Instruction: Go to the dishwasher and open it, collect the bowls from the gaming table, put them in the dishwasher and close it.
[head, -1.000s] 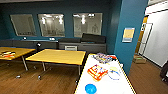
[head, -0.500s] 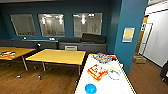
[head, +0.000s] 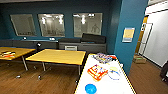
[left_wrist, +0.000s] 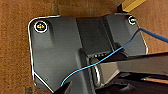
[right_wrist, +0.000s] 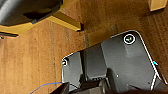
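While the robot faces the long white-topped gaming table (head: 117, 86) at the lower right of the head view, the bowls sit on it well within sight: a solid blue bowl (head: 90, 88) nearest the camera, close to the table's left edge, and a pale bowl with a blue rim (head: 114, 74) further along, just beside an orange-patterned board game (head: 97, 72). Another colourful game box (head: 103, 57) lies toward the far end. Yellow-topped tables (head: 60, 56) stand to the left on the wooden floor (head: 50, 82); a blue pillar (head: 130, 37) rises close to the table's far right side. No dishwasher can be made out. Both wrist views look down past the robot's own dark plate to the floor, and whether either gripper is open or closed cannot be told; nothing appears held. Risks, as judged: the blue bowl near the edge could be nudged off by a clumsy approach; the rimmed bowl crowds the game, so a reach might drag it; the base could clip table legs or the pillar.
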